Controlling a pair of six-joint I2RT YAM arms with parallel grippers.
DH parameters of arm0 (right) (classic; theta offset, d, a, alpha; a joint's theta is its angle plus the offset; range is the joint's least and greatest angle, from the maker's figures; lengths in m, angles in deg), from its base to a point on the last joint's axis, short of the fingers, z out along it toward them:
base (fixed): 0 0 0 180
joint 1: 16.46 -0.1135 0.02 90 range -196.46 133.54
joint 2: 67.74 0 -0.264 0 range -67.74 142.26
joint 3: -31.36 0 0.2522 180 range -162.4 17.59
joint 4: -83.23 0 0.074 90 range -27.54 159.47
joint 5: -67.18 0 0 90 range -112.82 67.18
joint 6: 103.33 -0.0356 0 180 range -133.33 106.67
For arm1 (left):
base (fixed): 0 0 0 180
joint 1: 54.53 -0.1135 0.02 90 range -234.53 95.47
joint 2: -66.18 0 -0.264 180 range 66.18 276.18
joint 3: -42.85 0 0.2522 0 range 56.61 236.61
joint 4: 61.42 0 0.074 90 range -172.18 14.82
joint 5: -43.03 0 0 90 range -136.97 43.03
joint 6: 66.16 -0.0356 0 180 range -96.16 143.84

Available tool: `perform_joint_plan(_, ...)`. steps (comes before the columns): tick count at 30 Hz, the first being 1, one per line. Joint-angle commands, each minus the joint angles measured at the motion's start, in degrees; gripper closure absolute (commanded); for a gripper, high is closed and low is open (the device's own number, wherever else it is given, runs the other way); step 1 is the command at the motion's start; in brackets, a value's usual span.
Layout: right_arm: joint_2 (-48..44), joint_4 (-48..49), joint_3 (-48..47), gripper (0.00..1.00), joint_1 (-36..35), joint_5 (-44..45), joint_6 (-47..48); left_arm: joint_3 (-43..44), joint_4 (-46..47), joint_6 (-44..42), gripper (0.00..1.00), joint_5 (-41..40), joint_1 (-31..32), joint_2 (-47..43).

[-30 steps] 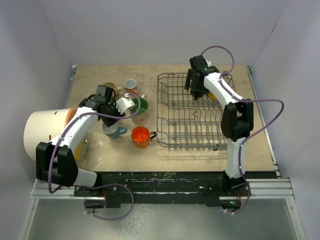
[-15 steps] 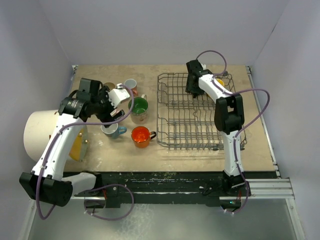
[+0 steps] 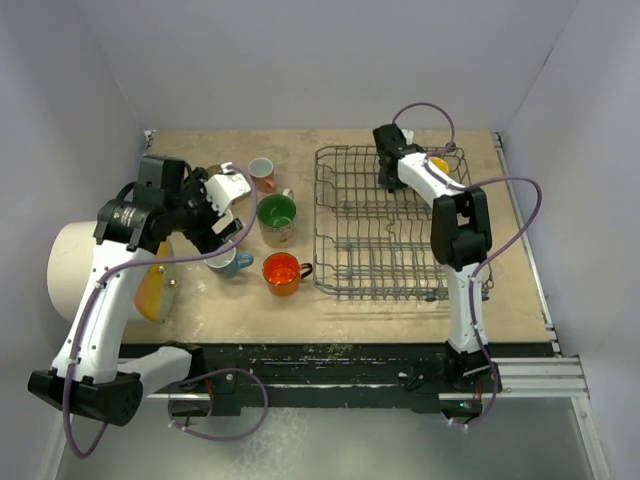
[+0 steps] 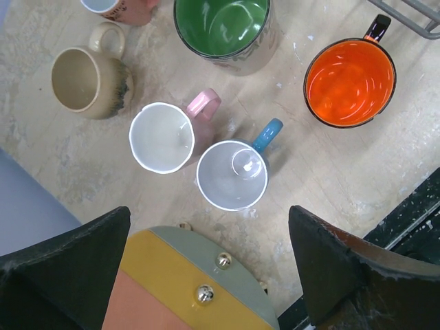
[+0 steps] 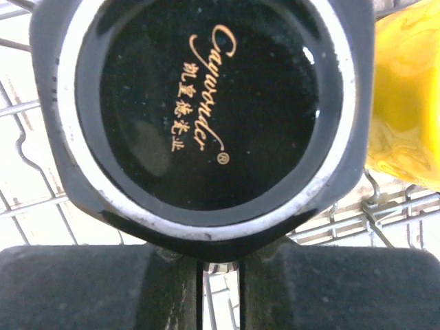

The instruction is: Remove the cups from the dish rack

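Note:
The dish rack (image 3: 385,262) stands right of centre. At its far edge my right gripper (image 3: 389,181) reaches down. In the right wrist view a black cup (image 5: 206,110) lies base up, and my right gripper (image 5: 220,275) has its fingers drawn to a narrow slit at the cup's handle side. Beside it is a yellow cup (image 5: 405,103). My left gripper (image 4: 210,213) hangs wide open, holding nothing, above the table's cups: pink (image 4: 165,136), blue (image 4: 232,173), tan (image 4: 88,79), orange (image 4: 349,82), green-lined cream (image 4: 223,27) and salmon (image 3: 262,172).
A big cream cylinder (image 3: 85,265) with an orange face lies at the left edge, partly under my left arm. Its coloured face (image 4: 199,289) fills the bottom of the left wrist view. White walls enclose the table on three sides.
My left gripper let go of the pink cup, opened wide, then rose and drew back left. My right gripper went down at the rack's far edge and closed at the black cup.

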Motion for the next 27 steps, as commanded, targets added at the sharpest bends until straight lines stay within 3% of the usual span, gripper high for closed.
perform_joint_plan(1,-5.57,0.41,-3.02,1.0,0.23,3.43,0.82,3.57,-0.48,2.05,0.01,0.67,-0.42,-2.94)
perform_joint_plan(14,-17.66,-8.53,-8.81,1.0,-1.47,-1.79,-2.05,-0.05,1.35,-0.21,0.01,3.38,-0.41,-8.11)
perform_joint_plan(23,-33.14,-9.57,3.67,1.0,-7.48,-16.39,-11.02,-2.37,5.8,0.6,0.01,9.33,-0.41,-13.38)
perform_joint_plan(27,-40.16,-4.73,12.71,1.0,-10.41,-28.15,-16.68,-2.55,5.06,-1.31,0.01,11.65,-0.41,-14.12)
